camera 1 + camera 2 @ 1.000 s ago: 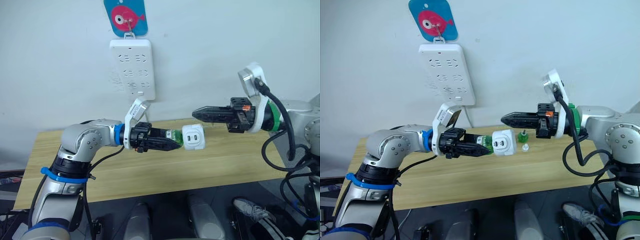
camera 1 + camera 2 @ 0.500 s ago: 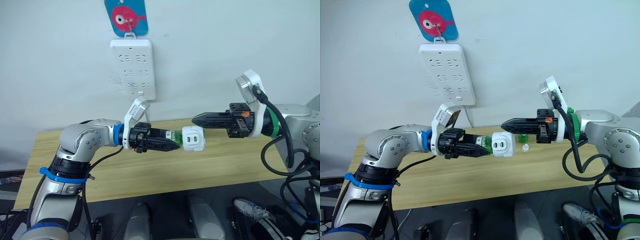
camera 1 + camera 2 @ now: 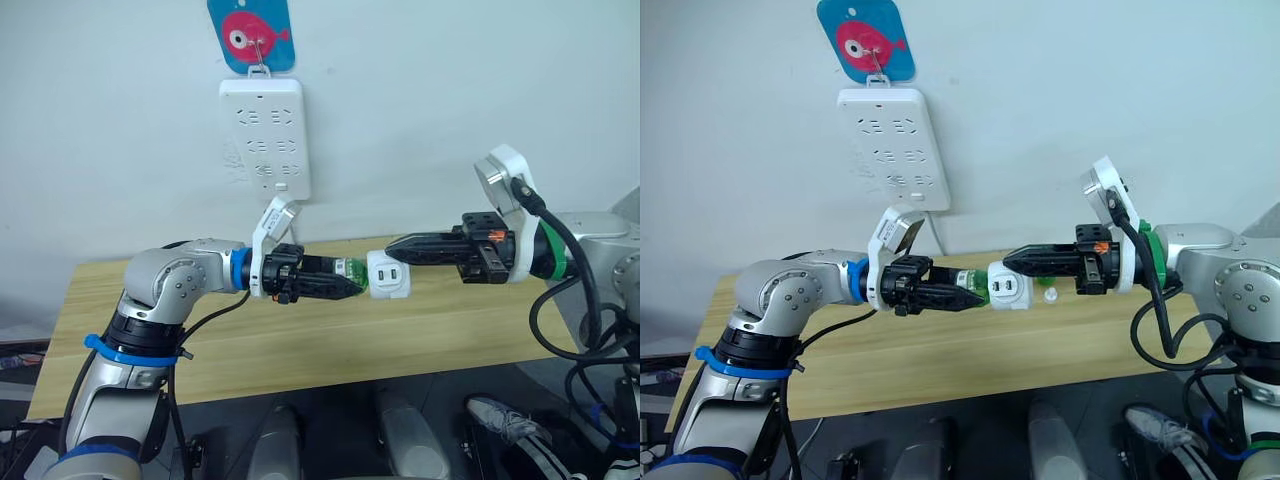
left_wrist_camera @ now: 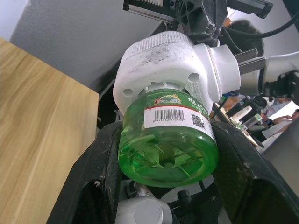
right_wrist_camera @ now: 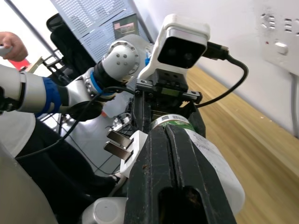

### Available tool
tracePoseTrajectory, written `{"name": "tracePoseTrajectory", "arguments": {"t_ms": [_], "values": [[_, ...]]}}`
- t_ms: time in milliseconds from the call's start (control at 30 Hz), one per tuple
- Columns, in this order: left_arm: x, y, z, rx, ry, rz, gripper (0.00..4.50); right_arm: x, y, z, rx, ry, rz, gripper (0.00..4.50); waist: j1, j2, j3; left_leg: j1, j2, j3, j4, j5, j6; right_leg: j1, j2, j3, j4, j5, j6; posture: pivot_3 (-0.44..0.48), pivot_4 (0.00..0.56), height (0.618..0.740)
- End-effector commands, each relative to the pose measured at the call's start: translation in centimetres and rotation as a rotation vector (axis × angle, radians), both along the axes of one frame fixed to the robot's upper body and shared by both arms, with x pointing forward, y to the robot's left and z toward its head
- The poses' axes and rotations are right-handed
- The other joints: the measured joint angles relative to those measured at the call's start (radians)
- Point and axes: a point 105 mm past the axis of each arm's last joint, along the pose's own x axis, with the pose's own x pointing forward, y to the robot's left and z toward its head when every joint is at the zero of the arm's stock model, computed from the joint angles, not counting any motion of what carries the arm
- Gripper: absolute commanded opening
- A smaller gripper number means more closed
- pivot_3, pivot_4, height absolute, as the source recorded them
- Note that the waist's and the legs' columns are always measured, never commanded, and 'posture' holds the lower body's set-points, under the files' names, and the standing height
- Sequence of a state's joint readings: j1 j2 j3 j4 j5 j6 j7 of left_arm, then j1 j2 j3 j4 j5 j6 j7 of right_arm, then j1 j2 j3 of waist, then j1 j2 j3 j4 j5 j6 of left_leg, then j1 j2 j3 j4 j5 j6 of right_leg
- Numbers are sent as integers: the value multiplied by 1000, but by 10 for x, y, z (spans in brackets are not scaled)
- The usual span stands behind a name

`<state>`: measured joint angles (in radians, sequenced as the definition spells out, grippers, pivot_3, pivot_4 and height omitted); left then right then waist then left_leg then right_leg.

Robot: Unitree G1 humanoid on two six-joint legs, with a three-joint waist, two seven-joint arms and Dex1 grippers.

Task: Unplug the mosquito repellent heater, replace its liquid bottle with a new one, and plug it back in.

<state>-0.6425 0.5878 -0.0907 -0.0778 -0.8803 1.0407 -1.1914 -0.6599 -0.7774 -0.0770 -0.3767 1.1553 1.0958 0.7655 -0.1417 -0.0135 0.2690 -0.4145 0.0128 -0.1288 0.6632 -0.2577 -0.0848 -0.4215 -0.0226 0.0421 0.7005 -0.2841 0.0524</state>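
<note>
The left gripper [image 3: 350, 287] points toward the robot's right, level above the table [image 3: 300, 340]. Its two black fingers [image 4: 100, 177] are spread to the width of a green liquid bottle [image 4: 168, 142] and clamp it on both sides. The bottle carries a white label with a barcode and lies on its side, its base facing the left wrist.

The bottle's neck end sits inside the mosquito repellent heater [image 3: 388, 274], a small white rounded unit held in mid-air between the two arms, above the table and clear of it. Two metal prongs [image 4: 245, 60] stick out of the heater's side face.

The right gripper [image 3: 1015, 262] points toward the robot's left, in line with the left gripper. Its fingers [image 5: 180, 177] are pressed together with only a thin seam between them, and their tips rest against the upper part of the heater. The fingers do not enclose the heater; contact is along its top edge.

A small green-capped bottle [image 3: 1046, 275] and a small clear cap [image 3: 1050, 295] stand on the table just behind the right gripper. A white socket strip [image 3: 265, 138] hangs on the wall above the left arm, under a blue tag with a pink fish [image 3: 252, 33]. A person's hand [image 5: 13, 45] appears in the right wrist view, well apart from the grippers.
</note>
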Motion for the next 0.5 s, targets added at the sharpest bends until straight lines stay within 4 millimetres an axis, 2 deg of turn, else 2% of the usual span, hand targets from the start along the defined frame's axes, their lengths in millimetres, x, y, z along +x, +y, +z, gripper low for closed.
{"name": "tracePoseTrajectory", "arguments": {"t_ms": [33, 133, 300, 500], "values": [[-4, 0, 18, -51, -67, -31, 2315, -2, -11, 11, 3, -35, -15, 0, 1, 0, 0, 0, 0, 0, 0, 0, 0, 0, 0, 0, 0, 0, 0, -209, 191, 725], [0, 1, 18, -58, -66, -10, 2315, -14, -18, 10, -21, -3, 16, 0, 3, 0, 0, 0, 0, -1, 0, 0, 0, 0, 0, -1, -1, 0, 0, -215, 195, 725], [1, 0, 19, -69, -55, -13, 2315, -26, -20, -6, -101, 19, 45, 0, 1, 0, 0, 0, 0, 0, 0, 0, 1, 0, 0, 0, -1, 0, 0, -224, 195, 725], [7, -1, 20, -78, -59, 20, 2315, -48, -14, -11, -144, 41, 164, 0, 0, 0, 0, 0, 0, 0, 0, 0, 1, 0, 0, 0, 0, 0, 0, -222, 197, 725]]}}
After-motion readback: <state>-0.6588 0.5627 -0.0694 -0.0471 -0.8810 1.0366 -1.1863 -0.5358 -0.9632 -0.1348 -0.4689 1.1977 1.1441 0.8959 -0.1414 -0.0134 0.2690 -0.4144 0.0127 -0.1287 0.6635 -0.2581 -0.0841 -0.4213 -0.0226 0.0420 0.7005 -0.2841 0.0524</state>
